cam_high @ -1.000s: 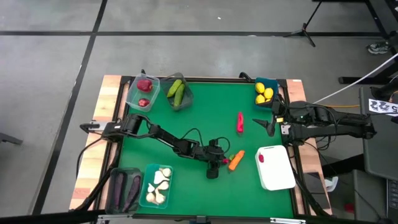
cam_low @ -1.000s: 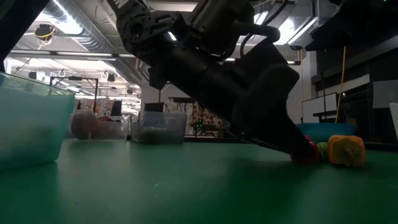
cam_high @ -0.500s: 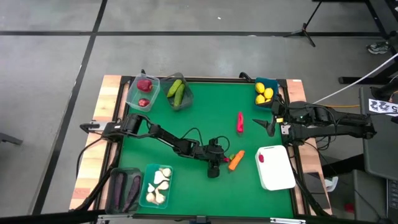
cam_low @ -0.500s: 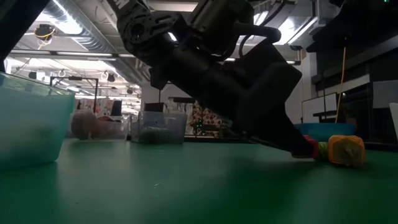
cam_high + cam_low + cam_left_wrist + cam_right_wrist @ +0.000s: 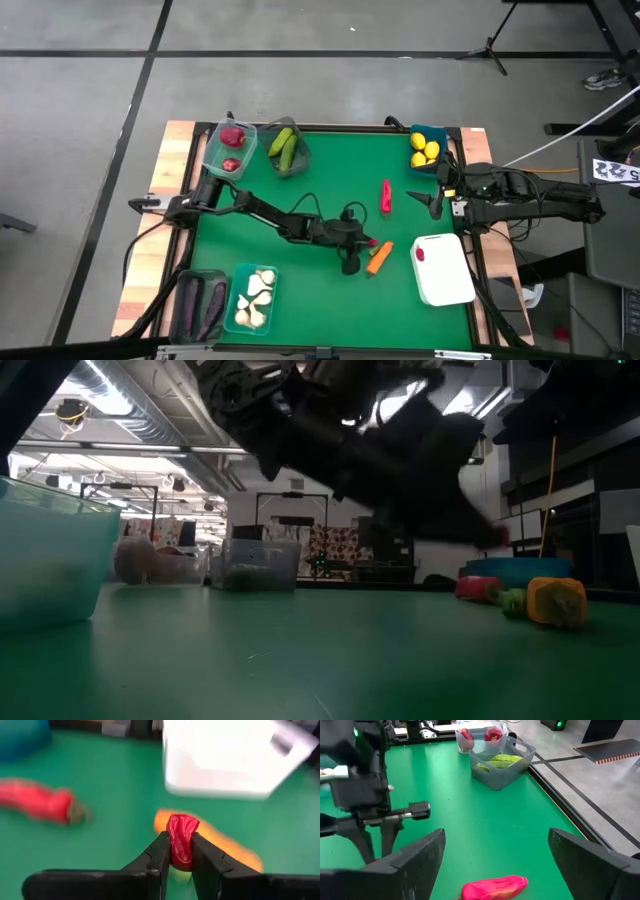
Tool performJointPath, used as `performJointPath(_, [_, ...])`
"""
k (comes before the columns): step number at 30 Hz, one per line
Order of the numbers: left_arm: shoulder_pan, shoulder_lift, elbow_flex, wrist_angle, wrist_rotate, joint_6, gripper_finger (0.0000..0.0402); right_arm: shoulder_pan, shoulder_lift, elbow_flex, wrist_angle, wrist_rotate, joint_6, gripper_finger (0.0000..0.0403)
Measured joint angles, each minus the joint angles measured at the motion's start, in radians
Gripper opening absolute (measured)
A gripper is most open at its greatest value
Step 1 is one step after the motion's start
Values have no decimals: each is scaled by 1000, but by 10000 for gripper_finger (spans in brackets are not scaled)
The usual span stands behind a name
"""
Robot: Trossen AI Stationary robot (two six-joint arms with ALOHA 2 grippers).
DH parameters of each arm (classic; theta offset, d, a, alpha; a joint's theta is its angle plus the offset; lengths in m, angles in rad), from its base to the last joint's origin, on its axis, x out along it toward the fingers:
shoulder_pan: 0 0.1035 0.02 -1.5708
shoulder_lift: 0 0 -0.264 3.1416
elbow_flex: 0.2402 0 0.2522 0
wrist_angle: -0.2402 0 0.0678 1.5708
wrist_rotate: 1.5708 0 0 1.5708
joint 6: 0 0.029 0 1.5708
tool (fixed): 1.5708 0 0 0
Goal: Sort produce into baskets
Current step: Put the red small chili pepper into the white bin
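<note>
Because the left gripper (image 5: 179, 851) is clamped on just the lower end of a small red pepper (image 5: 182, 840), lifted off the table near the orange carrot (image 5: 380, 258) at its three o'clock, it could pivot or slip free in transit; the right gripper (image 5: 434, 203) waits with fingers apart at the table's three o'clock edge

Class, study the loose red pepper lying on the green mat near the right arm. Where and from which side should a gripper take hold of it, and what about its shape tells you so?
Probably at mid-body, coming straight down. The red pepper lies flat and long on the mat, clear of the carrot, so fingers closing across its narrow width should fit. The open right gripper waits beside it.
</note>
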Motion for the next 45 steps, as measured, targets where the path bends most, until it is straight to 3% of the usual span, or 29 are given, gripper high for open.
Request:
performJointPath(5, [13, -1, 23, 154, -34, -5, 60, 0, 0, 0, 0, 0, 0, 351])
performJointPath(19, [29, 28, 275, 91, -75, 178, 55, 0, 0, 0, 8, 0, 0, 351])
performJointPath(35, [32, 424, 768, 80, 72, 243, 56, 0, 0, 0, 1, 10, -26, 351])
performJointPath(40, [32, 480, 859, 84, 69, 233, 56, 0, 0, 0, 1, 10, -26, 351])
performJointPath(45, [32, 496, 874, 80, 34, 207, 45, 0, 0, 0, -1, 10, -26, 351])
